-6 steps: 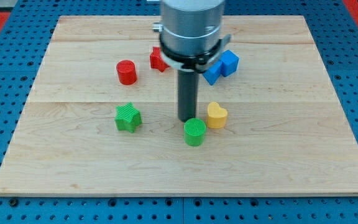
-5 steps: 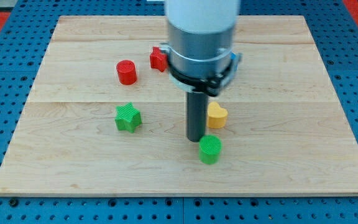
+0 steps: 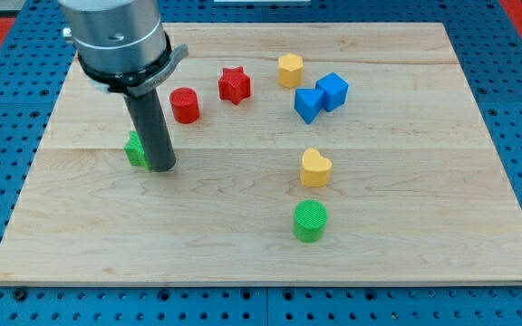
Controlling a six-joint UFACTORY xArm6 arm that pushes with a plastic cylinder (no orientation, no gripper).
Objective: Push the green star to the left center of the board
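Observation:
The green star (image 3: 135, 149) lies at the board's left middle, mostly hidden behind my rod; only its left part shows. My tip (image 3: 160, 167) rests on the board right against the star's right side. The arm's grey body rises toward the view's top left.
A red cylinder (image 3: 185, 105) and a red star (image 3: 234, 85) lie up and right of the tip. A yellow hexagon (image 3: 289, 69) and two blue blocks (image 3: 321, 96) sit at the upper right. A yellow heart (image 3: 315, 168) and a green cylinder (image 3: 310, 221) lie at centre right. The wooden board (image 3: 424, 181) sits on blue pegboard.
The rod has moved from beside the green cylinder to the star's right side. The star has shifted left and up. The green cylinder stays where it was pushed.

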